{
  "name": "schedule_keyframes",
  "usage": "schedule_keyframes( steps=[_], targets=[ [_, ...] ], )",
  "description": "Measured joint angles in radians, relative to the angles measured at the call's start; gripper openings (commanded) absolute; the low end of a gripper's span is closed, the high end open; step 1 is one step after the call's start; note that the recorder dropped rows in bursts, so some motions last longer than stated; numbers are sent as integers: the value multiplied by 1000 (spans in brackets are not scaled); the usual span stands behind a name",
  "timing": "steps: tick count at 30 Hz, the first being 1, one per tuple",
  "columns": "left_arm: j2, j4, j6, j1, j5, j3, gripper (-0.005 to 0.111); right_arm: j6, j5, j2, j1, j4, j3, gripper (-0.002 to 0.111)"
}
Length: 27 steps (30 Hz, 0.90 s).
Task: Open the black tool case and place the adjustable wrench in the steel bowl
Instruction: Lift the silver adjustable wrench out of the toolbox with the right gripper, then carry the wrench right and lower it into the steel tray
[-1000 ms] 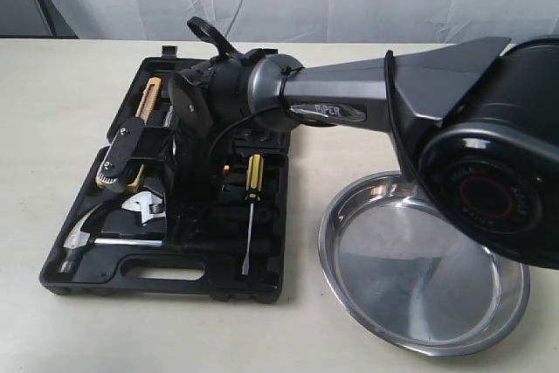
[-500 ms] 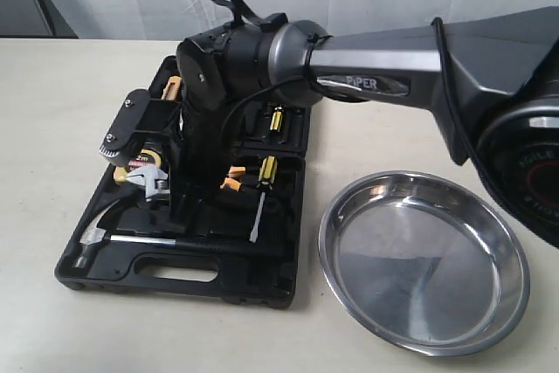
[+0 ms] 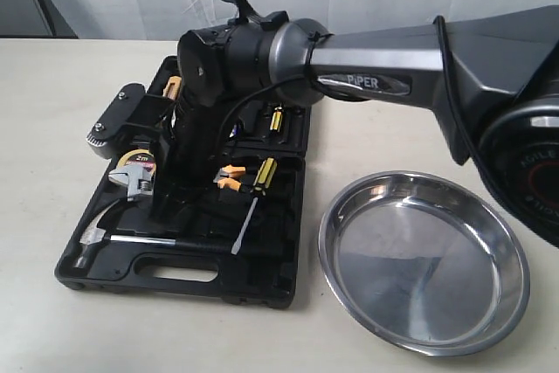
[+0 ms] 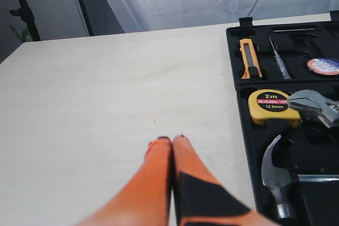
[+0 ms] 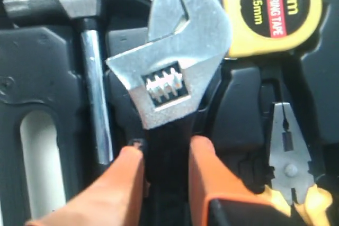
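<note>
The black tool case (image 3: 175,273) lies open on the table, left of the steel bowl (image 3: 419,259), which holds nothing. My right gripper (image 5: 165,152) reaches across over the case and is shut on the black handle of the adjustable wrench (image 5: 172,67). In the exterior view the wrench's silver head (image 3: 137,183) sticks out from under the arm, above the hammer. My left gripper (image 4: 171,140) hangs shut and empty over bare table beside the case's edge (image 4: 244,130); the wrench head (image 4: 312,104) shows at that view's side.
In the case lie a claw hammer (image 3: 92,235), a yellow tape measure (image 3: 140,162), orange-handled pliers (image 3: 229,176), a yellow-black screwdriver (image 3: 253,194) and a utility knife (image 4: 249,57). The right arm's wrist (image 3: 227,58) stands over the case. A white curtain hangs behind the table.
The right gripper has risen with the wrench, whose head moved up and slightly left, off its recess. The screwdriver has tilted out of line. The left gripper's earlier state is not shown.
</note>
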Motion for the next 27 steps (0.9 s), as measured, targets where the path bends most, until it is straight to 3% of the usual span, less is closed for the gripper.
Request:
schedule_keyframes(
  steps=[27],
  targets=[
    [0,0,0,0,0,0,0,2,145,-193,0,163,0,0]
  ],
)
